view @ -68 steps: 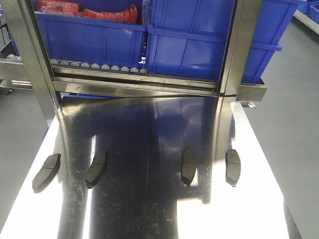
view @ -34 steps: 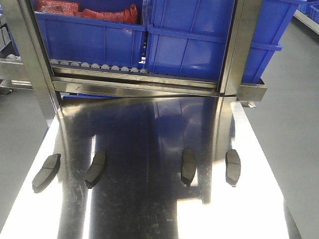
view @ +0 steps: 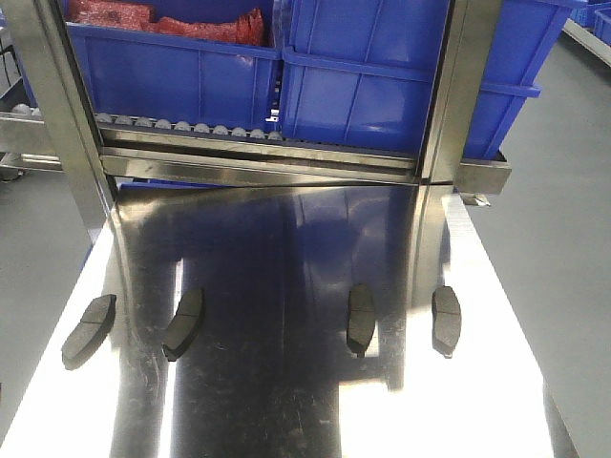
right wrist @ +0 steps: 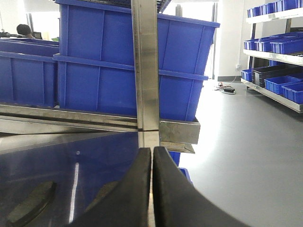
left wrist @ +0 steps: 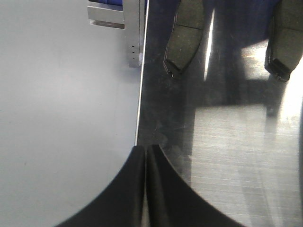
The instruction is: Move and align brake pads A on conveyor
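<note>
Four brake pads A [view: 361, 319] span the worktop [view: 286, 420] (outer two near its edges). Left gripper [left wrist: 145, 153], right gripper [right wrist: 152, 153]: jaws pressed together, empty.

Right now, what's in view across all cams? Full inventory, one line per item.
brake pads: 4, dark grey, in a loose row on the tabletop, two left and two right
steel tabletop: 1, mirror-shiny silver, foreground
blue crates: at least 3, blue, on the rack behind the tabletop
red parts: count unclear, red, inside the left crate
roller track: 1, silver, under the left crate
steel uprights: 2, silver, one on each side of the rack
floor: grey, both sides of the table
shelving: 1, holding blue bins, far right background
left fingers: 2, black, shut, empty, over the table's left edge
right fingers: 2, black, shut, empty, facing the right upright
</note>
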Available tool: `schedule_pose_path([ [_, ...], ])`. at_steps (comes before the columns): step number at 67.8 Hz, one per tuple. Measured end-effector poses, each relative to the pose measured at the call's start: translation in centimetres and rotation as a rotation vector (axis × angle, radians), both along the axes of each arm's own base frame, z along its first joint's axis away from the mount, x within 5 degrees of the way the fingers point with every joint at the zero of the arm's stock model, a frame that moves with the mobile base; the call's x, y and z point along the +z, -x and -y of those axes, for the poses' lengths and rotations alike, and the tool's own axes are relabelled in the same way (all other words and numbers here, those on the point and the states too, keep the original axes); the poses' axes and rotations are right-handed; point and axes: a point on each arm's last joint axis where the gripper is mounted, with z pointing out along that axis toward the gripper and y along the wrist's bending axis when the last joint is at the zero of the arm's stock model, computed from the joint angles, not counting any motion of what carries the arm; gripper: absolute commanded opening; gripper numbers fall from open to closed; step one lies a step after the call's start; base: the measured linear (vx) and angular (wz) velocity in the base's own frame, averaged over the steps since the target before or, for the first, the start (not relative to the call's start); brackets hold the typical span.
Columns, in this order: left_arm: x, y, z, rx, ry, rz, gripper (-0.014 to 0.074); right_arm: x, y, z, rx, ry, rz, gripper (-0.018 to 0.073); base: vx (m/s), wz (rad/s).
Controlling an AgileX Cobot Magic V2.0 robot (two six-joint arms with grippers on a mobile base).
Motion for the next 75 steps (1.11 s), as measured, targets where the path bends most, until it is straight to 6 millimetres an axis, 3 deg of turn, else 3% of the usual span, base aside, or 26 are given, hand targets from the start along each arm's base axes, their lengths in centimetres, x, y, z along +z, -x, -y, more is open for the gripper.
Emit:
schedule_pose_path([
  [23, -0.01, 0.02, -0.12, -0.004, -0.019, -0.003, 0.0051, 0.0, 0.0, 0.0, 0.0, 0.0, 0.0, -0.0012, 0.0, 0.0],
  [31, -0.02, 0.03, -0.13, -0.005, -0.02, -0.004, 0.014, 0.0, 0.0, 0.0, 0.0, 0.0, 0.0, -0.0012, 0.0, 0.0],
  [46, -0.05, 0.08, -0.13, -0.004, -0.021, -0.011, 0.0384, 0.0, 0.0, 0.0, 0.0, 0.0, 0.0, -0.0012, 0.0, 0.0],
  [51, -0.05, 0.08, -0.13, -0.004, -0.021, -0.011, 0.0421, 0.0, 0.0, 0.0, 0.0, 0.0, 0.0, -0.0012, 0.0, 0.0],
  [75, 0.09, -0.13, -0.15, -0.015, -0.031, 0.009, 0.0436, 0.0, 0.0, 0.0, 0.0, 0.0, 0.0, -0.0012, 0.0, 0.0],
])
